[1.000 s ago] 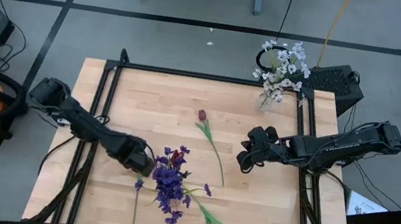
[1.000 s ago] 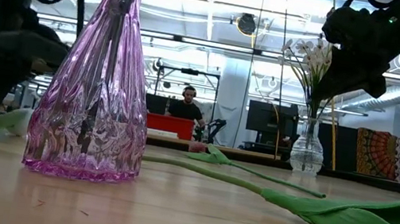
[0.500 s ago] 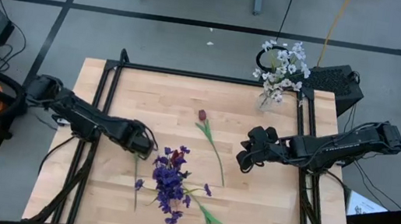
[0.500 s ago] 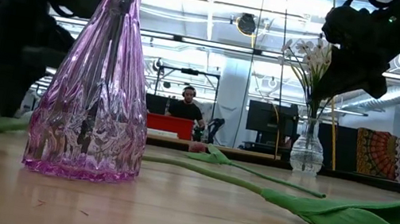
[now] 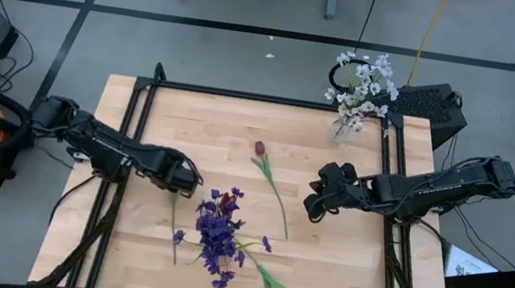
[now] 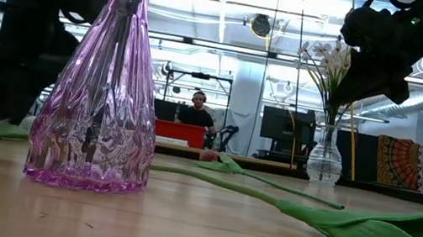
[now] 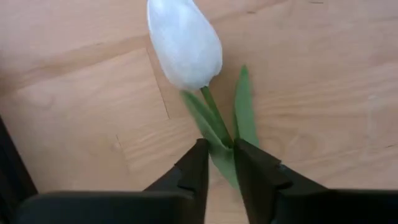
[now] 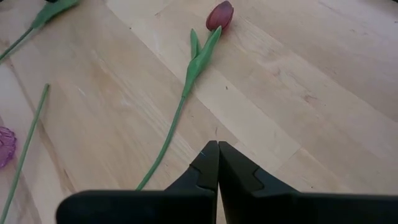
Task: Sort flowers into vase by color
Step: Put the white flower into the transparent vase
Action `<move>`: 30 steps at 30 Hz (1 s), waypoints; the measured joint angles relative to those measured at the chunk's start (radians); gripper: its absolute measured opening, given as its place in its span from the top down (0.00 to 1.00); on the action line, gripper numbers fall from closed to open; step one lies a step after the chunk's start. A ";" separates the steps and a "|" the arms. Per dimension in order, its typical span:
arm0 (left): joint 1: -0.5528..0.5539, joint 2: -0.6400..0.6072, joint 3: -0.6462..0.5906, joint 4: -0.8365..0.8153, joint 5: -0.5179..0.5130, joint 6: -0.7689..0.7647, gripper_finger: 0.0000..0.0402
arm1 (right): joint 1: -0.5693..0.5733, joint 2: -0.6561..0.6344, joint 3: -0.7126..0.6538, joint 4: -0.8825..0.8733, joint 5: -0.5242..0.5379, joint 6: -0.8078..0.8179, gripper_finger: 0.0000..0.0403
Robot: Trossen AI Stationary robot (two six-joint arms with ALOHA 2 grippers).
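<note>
On the wooden surface (image 5: pixel 343 257), the left tool (image 7: pixel 217 163) is partly open around a white tulip's stem. The right tool (image 8: pixel 218 163) hovers clenched and empty, a red tulip (image 8: pixel 219 15) lying ahead of it.

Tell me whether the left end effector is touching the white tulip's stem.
Touching. In the left wrist view the left end effector has its two fingers partly open around the green stem just below the white tulip.

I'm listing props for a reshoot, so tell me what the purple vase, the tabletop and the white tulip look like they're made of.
Purple vase: likely glass, possibly clear plastic; see-through, ribbed, glossy highlights.
Tabletop: light wood, visible grain and plank seams, smooth satin finish.
White tulip: appears artificial, probably fabric or soft plastic; matte, faintly textured bud, flat green leaves. The left gripper is partly open around its stem.
</note>
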 joint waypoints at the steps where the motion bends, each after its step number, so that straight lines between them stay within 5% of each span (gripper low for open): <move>1: 0.003 0.000 0.000 0.001 0.003 -0.007 0.76 | 0.000 0.000 0.000 0.000 0.000 -0.005 1.00; 11: 0.009 0.000 0.000 0.051 0.022 -0.123 0.57 | 0.000 0.000 0.000 0.000 0.001 -0.043 1.00; 26: 0.009 0.137 0.006 0.058 0.054 -0.200 0.57 | 0.000 0.000 0.000 0.001 0.001 -0.045 1.00; 30: 0.012 0.160 0.008 0.062 0.049 -0.160 0.67 | 0.000 0.000 0.000 0.003 0.002 -0.017 1.00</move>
